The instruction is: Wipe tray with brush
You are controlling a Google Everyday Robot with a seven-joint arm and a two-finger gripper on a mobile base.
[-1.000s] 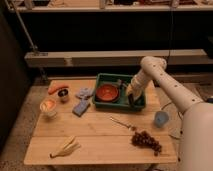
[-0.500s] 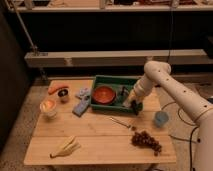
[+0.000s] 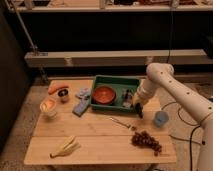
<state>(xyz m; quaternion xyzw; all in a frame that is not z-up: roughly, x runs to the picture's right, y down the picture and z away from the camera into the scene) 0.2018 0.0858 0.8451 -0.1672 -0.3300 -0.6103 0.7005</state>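
Observation:
The green tray (image 3: 118,80) stands at the back middle of the wooden table, with a round red-orange bowl (image 3: 104,95) and a small pale object (image 3: 127,97) inside it. My white arm comes in from the right and bends down to the tray's front right corner. There my gripper (image 3: 137,106) is shut on the brush (image 3: 139,112), a slim dark piece that points down just outside the tray's rim. How much of the brush sits inside the fingers is hidden.
A blue cup (image 3: 161,118) stands right of the gripper. Grapes (image 3: 146,141) and a thin metal utensil (image 3: 121,122) lie in front. To the left are a grey-blue block (image 3: 81,106), a white bowl (image 3: 48,106), a small cup (image 3: 63,95), a carrot (image 3: 57,87) and a banana (image 3: 65,147).
The gripper has moved from over the right part of the tray forward to the tray's front right corner. The tray, with the bowl in it, has shifted a little to the left.

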